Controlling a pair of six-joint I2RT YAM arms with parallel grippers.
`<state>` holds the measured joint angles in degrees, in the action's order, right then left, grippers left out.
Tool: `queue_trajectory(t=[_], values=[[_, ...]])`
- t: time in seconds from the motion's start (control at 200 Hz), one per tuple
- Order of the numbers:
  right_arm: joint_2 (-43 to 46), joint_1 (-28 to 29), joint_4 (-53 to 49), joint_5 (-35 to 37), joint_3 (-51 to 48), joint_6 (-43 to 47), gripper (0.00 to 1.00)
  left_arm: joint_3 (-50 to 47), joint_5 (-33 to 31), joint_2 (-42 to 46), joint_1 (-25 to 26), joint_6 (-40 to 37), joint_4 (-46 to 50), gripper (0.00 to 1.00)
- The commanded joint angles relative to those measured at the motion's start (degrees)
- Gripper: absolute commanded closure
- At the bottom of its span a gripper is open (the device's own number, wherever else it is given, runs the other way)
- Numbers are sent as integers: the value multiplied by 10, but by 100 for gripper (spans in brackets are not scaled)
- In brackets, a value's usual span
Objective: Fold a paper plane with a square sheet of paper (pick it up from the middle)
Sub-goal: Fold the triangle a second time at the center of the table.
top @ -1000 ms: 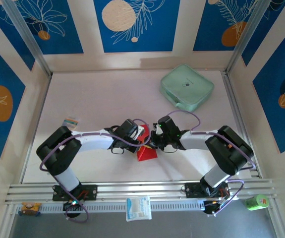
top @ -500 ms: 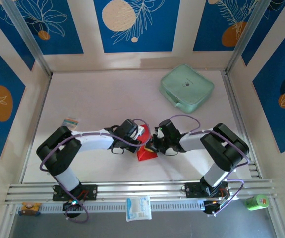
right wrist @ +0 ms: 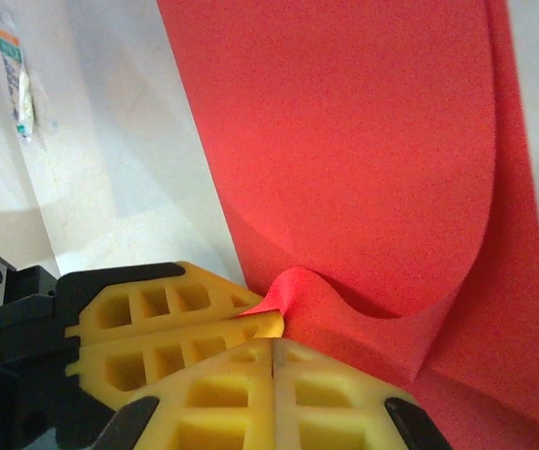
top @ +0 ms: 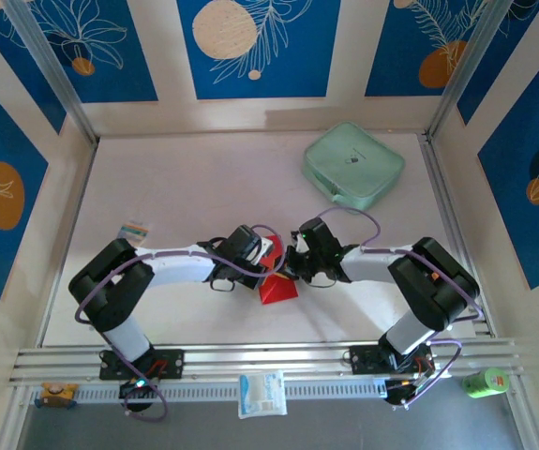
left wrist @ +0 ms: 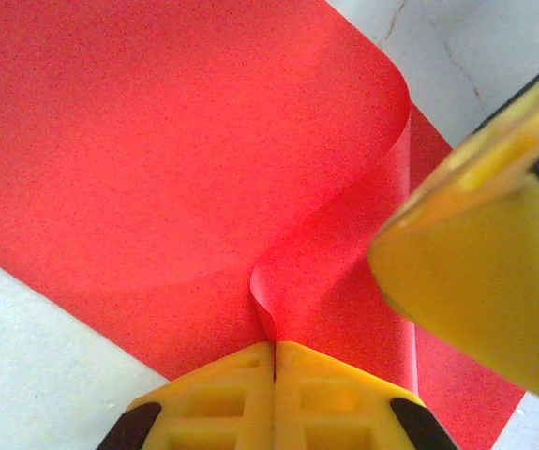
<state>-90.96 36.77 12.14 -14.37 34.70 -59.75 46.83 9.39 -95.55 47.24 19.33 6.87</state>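
The square sheet of paper point(top: 277, 287) is bright red and lies near the table's front middle, between the two arms. It is bent and raised into a curl, not flat. My left gripper point(left wrist: 274, 345) is shut on a pinched ridge of the red paper point(left wrist: 175, 150). The right gripper's yellow fingers point(left wrist: 485, 281) crowd in close beside it. My right gripper point(right wrist: 274, 339) is shut on a raised fold of the paper point(right wrist: 363, 159), and the left gripper's fingers point(right wrist: 157, 328) press against it from the left. In the top view both grippers point(top: 267, 269) point(top: 290, 270) meet over the sheet.
A mint-green zip case point(top: 353, 167) lies at the back right. A small striped packet point(top: 133, 229) sits at the left, also seen as the packet point(right wrist: 16, 80). On the front rail are a white packet point(top: 262, 394), a green object point(top: 484, 382) and an orange one point(top: 53, 392).
The right arm leaned slightly left half a second ago and has come back. The paper and both grips look unchanged.
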Motion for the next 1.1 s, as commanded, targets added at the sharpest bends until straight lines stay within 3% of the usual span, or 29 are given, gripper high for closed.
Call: queue_trajectory(t=[0.0, 0.23, 0.485, 0.84, 1.095], values=[[-23, -8, -27, 23, 0, 14, 97, 10, 8, -6, -7, -11, 13, 100], [-32, -9, -22, 35, -25, -11, 97, 9, 7, -5, -8, -12, 16, 100], [6, -30, -53, -1, 22, 22, 96, 11, 9, -9, -9, -14, 18, 100], [-50, -56, -22, 9, -21, 10, 97, 10, 8, -7, -10, -13, 17, 100], [-11, -62, -40, -8, 3, 19, 96, 10, 11, -8, -10, -15, 16, 100]])
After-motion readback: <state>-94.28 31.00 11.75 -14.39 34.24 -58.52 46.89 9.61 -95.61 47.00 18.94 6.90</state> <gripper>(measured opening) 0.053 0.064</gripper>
